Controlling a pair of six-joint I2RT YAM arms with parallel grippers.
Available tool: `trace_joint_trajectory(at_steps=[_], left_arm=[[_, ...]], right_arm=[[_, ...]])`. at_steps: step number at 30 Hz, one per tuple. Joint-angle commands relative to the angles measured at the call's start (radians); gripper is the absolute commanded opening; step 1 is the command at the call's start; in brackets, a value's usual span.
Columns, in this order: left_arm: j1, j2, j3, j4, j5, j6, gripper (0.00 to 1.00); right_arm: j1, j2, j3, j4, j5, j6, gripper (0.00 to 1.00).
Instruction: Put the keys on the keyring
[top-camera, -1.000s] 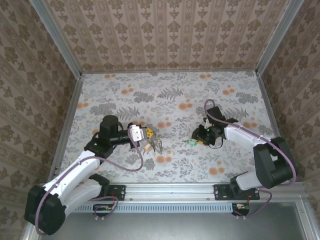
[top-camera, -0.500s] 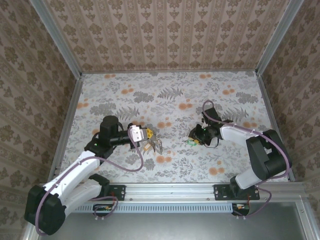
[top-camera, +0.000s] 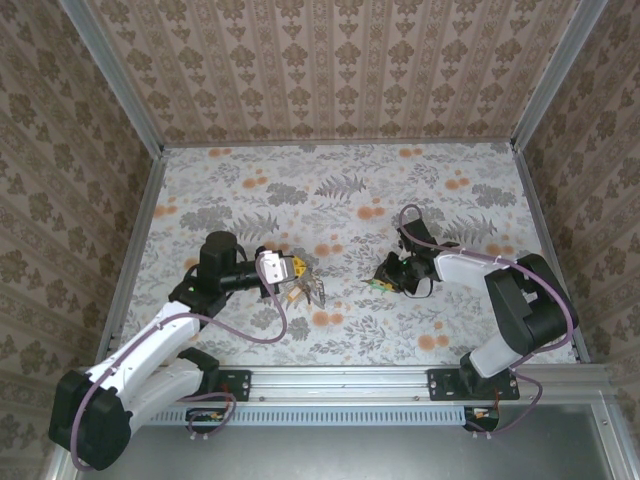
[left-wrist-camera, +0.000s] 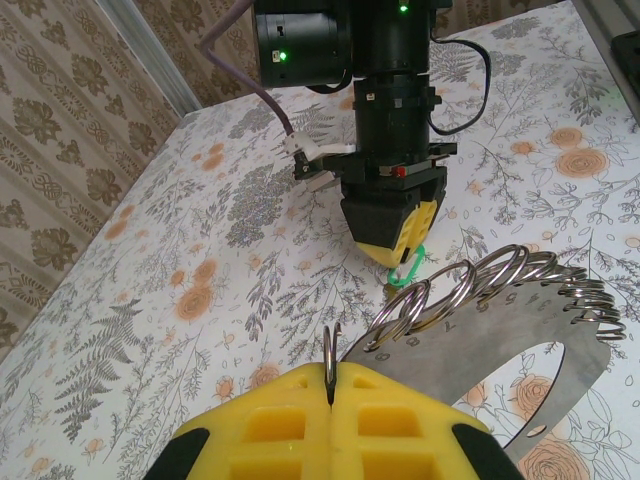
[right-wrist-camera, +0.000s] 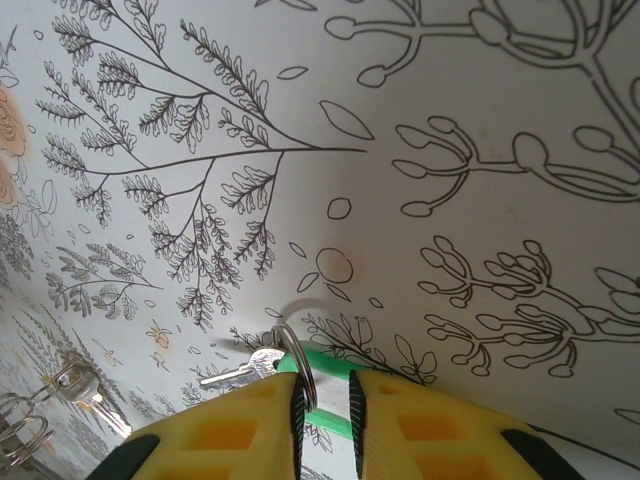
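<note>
So here's where we're at. Our left gripper (left-wrist-camera: 330, 392) has its yellow pads (left-wrist-camera: 270, 430) pressed tight together on one of the little split rings (left-wrist-camera: 520, 270) of the keyring (left-wrist-camera: 470, 350). That seems to hold the grey loop up off the table (top-camera: 350, 190), with the other rings fanned out along its rim.

Well off to the right of the keyring, our right gripper (right-wrist-camera: 328, 400) points down at the green key (right-wrist-camera: 322, 362) tag. That tag lies across the narrow gap between the pads. A small silver key (right-wrist-camera: 240, 372) on the tag's wire ring sits just beside it, on the keyring side. Those pads are nearly together, but we honestly can't tell if they're biting on anything. A couple more silvery keys (right-wrist-camera: 82, 388) sit right by the keyring's rings.

Handling-wise, we reckon these keys are featherweight, hard, flat and slick, so they'll skate on the table or twist between the pads. Our best bet is to grab the green tag across its flat faces and leave the hole end clear for threading. The loop looks stiff, but its rings probably swing freely and could flop about.
</note>
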Motion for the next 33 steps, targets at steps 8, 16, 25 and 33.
trace_joint_trajectory(at_steps=[8,16,25,33], left_arm=[[0.004,0.003,0.014,0.0,0.04,-0.001,0.0],[0.004,0.004,0.02,-0.005,0.046,0.002,0.0],[0.003,0.005,0.021,-0.007,0.052,0.003,0.0],[0.004,0.017,0.029,-0.012,0.057,-0.007,0.0]], right_arm=[[0.029,0.021,0.024,-0.021,0.037,-0.025,0.23],[0.052,0.012,0.051,-0.05,0.082,-0.044,0.16],[0.071,0.0,0.051,-0.033,0.094,-0.044,0.22],[0.09,0.013,0.067,0.002,0.081,-0.065,0.2]])
